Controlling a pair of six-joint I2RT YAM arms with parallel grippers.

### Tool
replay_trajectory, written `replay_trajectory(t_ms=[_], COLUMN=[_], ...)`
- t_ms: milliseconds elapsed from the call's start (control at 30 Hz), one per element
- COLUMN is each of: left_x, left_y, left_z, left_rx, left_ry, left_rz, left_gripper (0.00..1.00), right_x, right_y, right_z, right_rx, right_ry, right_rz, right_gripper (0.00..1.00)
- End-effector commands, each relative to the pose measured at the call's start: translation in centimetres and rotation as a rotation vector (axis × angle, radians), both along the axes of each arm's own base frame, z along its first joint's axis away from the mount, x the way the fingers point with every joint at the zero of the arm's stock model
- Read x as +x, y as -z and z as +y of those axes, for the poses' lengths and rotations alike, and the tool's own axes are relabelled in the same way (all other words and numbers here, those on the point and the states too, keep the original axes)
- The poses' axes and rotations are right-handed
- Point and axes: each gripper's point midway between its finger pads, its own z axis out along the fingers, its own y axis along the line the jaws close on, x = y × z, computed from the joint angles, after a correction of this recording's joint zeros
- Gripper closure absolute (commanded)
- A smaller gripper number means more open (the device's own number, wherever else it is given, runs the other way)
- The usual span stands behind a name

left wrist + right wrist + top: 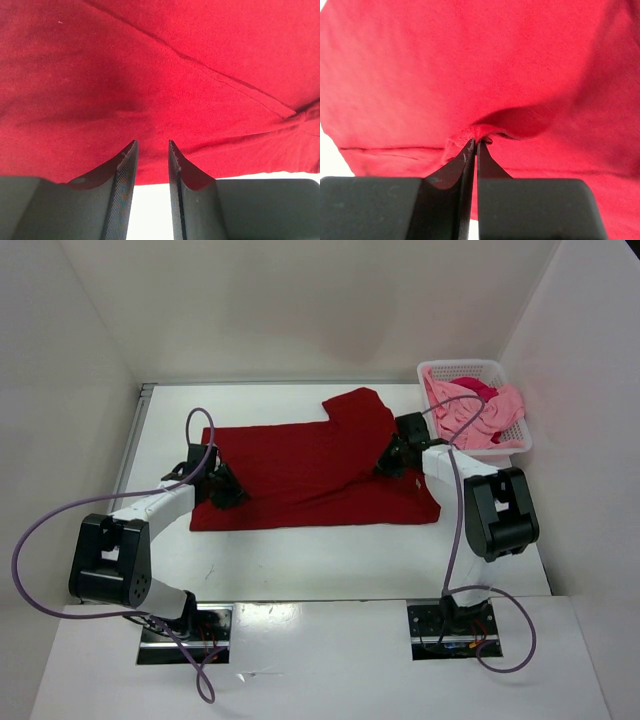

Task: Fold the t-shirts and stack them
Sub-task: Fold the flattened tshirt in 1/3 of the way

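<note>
Dark red shirt runs left to right — right fingers pinch its right end, left fingers spread at its left.

The white table carries a dark red t-shirt spread mostly flat across its middle, with one part reaching toward the far edge on the right. A white mesh basket stands at the far right corner, near the shirt's right end. A bare strip of table shows along the near side.
</note>
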Motion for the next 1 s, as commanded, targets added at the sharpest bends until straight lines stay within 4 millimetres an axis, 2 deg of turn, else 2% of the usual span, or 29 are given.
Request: replay_trajectory(t_ms=[0,67,100,167,200,233,300,467,500,567,600,633,667,733,800,833,867,900,933,967], left_x=[0.6,0.6,0.6,0.6,0.4,0.5,0.3,0.4,0.5,0.4,0.5,0.8,1.1,1.1,1.2,1.0,1.1,0.6,0.6,0.2], left_y=[-0.3,-0.3,-0.3,-0.3,-0.2,-0.6,-0.9,-1.8,-2.5,-2.7,-3.1,-3.7,-4.1,-4.5,-4.9,-4.9,-5.3,-4.9,-5.1,-4.0], left_z=[0.1,0.1,0.1,0.1,0.1,0.1,0.1,0.4,0.4,0.5,0.7,0.6,0.6,0.3,-0.3,-0.8,-1.4,-2.7,-3.4,-4.2], left_rx=[-0.004,-0.004,-0.004,-0.004,-0.003,-0.009,-0.010,-0.002,-0.006,-0.003,0.002,-0.001,-0.002,-0.013,-0.023,-0.024,-0.027,-0.028,-0.032,-0.041], left_ry=[-0.008,-0.008,-0.008,-0.008,-0.008,-0.015,-0.015,-0.034,-0.034,-0.049,-0.055,-0.055,-0.055,-0.034,-0.015,-0.001,0.016,0.055,0.077,0.092], left_rz=[-0.033,-0.033,-0.033,-0.033,-0.024,-0.032,-0.035,-0.059,-0.083,-0.082,-0.097,-0.116,-0.126,-0.129,-0.137,-0.137,-0.146,-0.133,-0.146,-0.106], left_gripper=[0.63,0.64,0.64,0.64,0.64,0.64,0.64,0.64,0.64,0.64,0.64,0.64,0.64,0.64,0.64,0.64,0.64,0.64,0.66,0.68], right_x=[3.3,3.8,4.8,5.0,5.9,6.0,6.7,7.3,7.7,7.9,7.6,7.6,7.6,6.9,5.6,4.9,3.5,2.6,0.8,-0.1], right_y=[-1.7,-1.7,-2.4,-1.5,-2.1,-1.7,-1.9,-3.7,-4.4,-5.2,-4.9,-5.6,-6.5,-6.7,-7.4,-7.5,-6.0,-6.5,-4.5,-3.8], right_z=[1.6,2.7,3.0,4.1,4.4,5.0,5.9,8.5,8.7,9.4,9.3,9.3,9.3,8.7,7.8,7.3,6.6,6.3,6.2,5.9], right_rx=[0.027,0.021,0.025,0.026,0.031,0.030,0.032,0.083,0.087,0.094,0.084,0.087,0.091,0.081,0.066,0.055,0.038,0.045,0.039,0.033], right_ry=[-0.038,-0.067,-0.067,-0.090,-0.091,-0.103,-0.115,-0.164,-0.164,-0.188,-0.197,-0.197,-0.197,-0.188,-0.171,-0.162,-0.155,-0.148,-0.151,-0.151], right_rz=[-0.049,-0.048,-0.063,-0.034,-0.053,-0.047,-0.055,-0.107,-0.124,-0.145,-0.136,-0.148,-0.165,-0.167,-0.185,-0.185,-0.155,-0.158,-0.109,-0.089], right_gripper=[0.96,0.97,0.97,0.97,0.97,0.96,0.85,0.82,0.81,0.75,0.64,0.58,0.55,0.55,0.63,0.74,0.82,0.88,0.96,0.98])
